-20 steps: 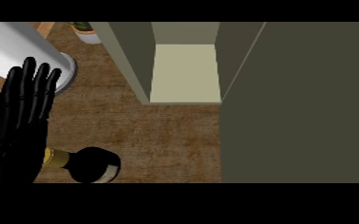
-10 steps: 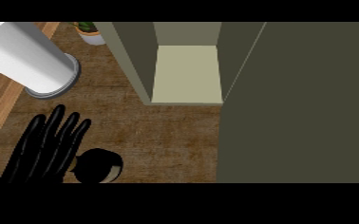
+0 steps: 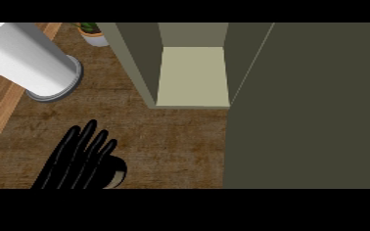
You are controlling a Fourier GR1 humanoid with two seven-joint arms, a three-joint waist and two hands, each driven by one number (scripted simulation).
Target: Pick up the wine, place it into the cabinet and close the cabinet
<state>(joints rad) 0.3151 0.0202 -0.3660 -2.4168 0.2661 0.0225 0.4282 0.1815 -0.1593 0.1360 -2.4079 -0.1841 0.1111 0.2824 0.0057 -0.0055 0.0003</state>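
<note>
My left hand (image 3: 76, 162) is hovering, fingers straight, holding nothing | wine (image 3: 115, 171) is lying at the worktop's (image 3: 173, 137) near edge, partly under my fingers | cabinet (image 3: 192, 73) is standing open.

wine (image 3: 118, 172) mostly hidden under left hand (image 3: 76, 162), potted plant (image 3: 92, 32) cropped

robot hand (image 3: 76, 161) over wine (image 3: 115, 172), cabinet (image 3: 192, 73) open
</note>
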